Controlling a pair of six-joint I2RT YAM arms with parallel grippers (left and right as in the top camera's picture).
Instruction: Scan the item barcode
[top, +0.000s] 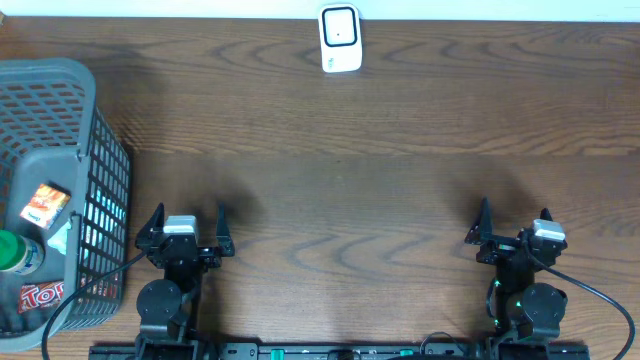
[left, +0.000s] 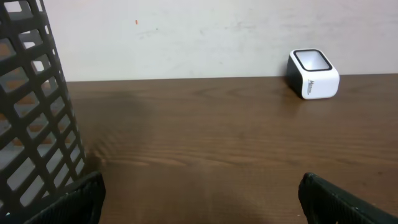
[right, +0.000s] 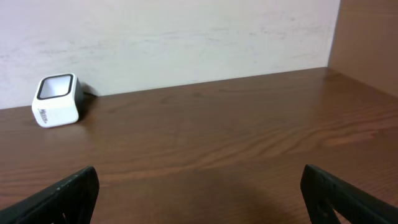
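White dark-windowed scanner stands upright at the table's far edge; items lie in the basket

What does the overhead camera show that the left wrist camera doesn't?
Only overhead: the basket's contents plainly, an orange box, a green-capped bottle and a red packet, plus the right arm. Only left wrist: the scanner's side face. Both: the white scanner, the grey mesh basket, the wooden table, the pale wall behind it, and the left arm's open jaws.
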